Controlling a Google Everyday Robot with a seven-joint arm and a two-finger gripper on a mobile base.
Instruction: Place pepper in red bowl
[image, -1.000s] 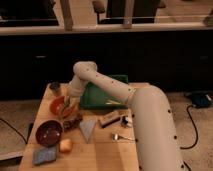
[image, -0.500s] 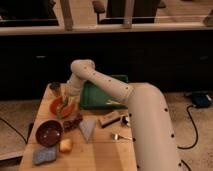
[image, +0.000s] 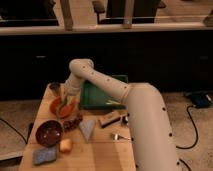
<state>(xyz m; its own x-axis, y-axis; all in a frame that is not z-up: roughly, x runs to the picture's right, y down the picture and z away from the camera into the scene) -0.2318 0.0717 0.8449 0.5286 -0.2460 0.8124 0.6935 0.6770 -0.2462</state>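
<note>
The gripper (image: 64, 101) hangs over the red bowl (image: 62, 106) on the worktop (image: 95, 150) — whether its jaws are apart, I cannot tell.

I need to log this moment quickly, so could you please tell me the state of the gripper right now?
Gripper: down at the bright orange-red round shallow bowl on the left of the wooden table; open or closed cannot be told.

I see a dim room; soft light from above falls on the tabletop (image: 105, 150) and white arm (image: 145, 115), the background dark. The whole view is blurry. The end effector (image: 64, 102) sits over the red bowl (image: 62, 107), details smeared.
</note>
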